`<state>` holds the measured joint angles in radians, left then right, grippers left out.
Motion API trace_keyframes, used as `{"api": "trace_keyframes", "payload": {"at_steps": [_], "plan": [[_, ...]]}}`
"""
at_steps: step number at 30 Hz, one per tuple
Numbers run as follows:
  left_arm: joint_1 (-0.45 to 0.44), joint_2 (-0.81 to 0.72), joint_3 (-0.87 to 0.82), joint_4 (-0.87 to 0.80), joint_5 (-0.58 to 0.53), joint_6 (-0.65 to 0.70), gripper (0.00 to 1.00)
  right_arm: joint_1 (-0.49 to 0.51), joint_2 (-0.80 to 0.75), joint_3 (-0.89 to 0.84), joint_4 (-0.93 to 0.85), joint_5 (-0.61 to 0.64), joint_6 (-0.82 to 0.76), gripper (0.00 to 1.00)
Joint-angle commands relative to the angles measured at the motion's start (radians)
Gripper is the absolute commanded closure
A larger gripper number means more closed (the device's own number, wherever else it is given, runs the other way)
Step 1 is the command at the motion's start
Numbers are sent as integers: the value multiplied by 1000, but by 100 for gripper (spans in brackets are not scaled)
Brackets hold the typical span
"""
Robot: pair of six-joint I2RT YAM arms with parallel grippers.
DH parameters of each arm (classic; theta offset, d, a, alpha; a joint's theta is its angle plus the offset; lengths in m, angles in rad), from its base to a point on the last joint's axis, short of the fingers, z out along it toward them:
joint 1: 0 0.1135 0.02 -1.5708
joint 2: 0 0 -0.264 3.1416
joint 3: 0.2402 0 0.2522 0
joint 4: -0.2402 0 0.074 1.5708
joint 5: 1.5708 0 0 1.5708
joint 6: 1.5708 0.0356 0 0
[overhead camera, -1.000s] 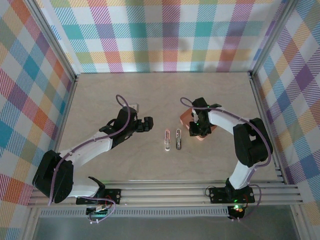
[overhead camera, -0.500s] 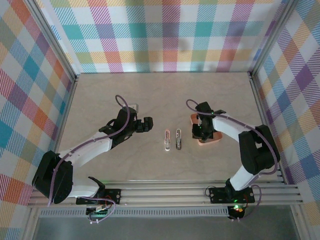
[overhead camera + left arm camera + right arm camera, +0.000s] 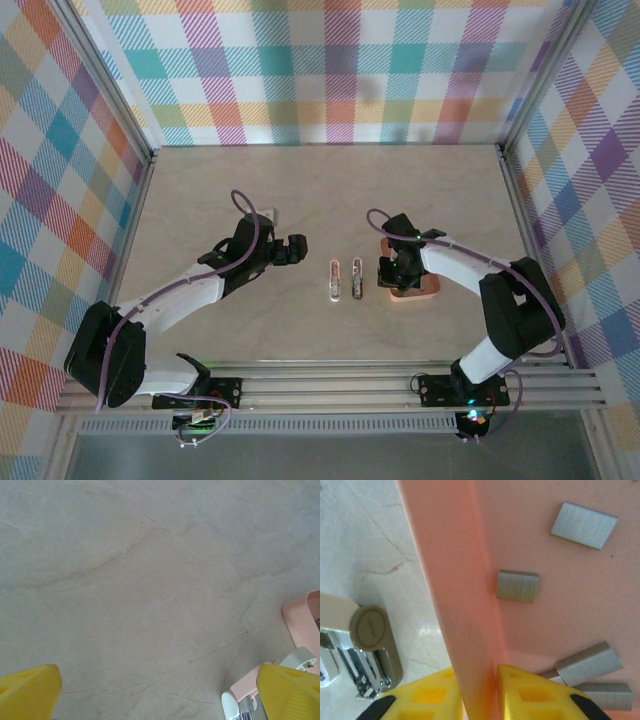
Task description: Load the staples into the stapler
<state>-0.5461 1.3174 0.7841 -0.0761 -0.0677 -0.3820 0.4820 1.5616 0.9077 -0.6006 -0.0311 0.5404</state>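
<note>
Down by the near side, the right gripper [image 3: 480, 692] was clamped on a side wall of the salmon tray [image 3: 445, 570], with one yellow finger [image 3: 422, 697] outside the wall and the other inside it. It was gripping the rim and nothing else. In the tray lay the staples [image 3: 584, 525], small grey blocks flat on the floor: one out in the open, one just beside the gripped wall, and a few more bunched against the inner finger. None was between the fingers. Just outside that wall, on the bench [image 3: 300, 190], sat a grey oblong piece [image 3: 357, 279] with bright metal showing at one end. Right beside it, parallel and a little apart, lay the pink stapler [image 3: 335, 280], lengthwise with its pale inside facing up, between the two arms. Farther back and to the left, the left gripper [image 3: 296, 248] hung over bare bench near the stapler, its jaws spread wide and holding nothing. Beyond it all stood the checked walls [image 3: 340, 70].
</note>
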Motion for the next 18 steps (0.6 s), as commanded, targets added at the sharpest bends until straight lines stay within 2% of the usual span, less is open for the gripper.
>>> {"api": "trace_keyframes", "payload": {"at_steps": [1,6,14,18], "plan": [[8,-8,-3,10,13,-11,0,6,-76,15,-46,-6,10,76],[8,-25,-32,11,-4,-41,0,-17,-115,101,-135,30,-45,73],[8,-31,-45,-15,-26,-40,0,-160,-46,204,-206,21,-144,70],[8,-29,-38,-24,-40,-37,0,-175,33,265,-223,36,-311,67]]}}
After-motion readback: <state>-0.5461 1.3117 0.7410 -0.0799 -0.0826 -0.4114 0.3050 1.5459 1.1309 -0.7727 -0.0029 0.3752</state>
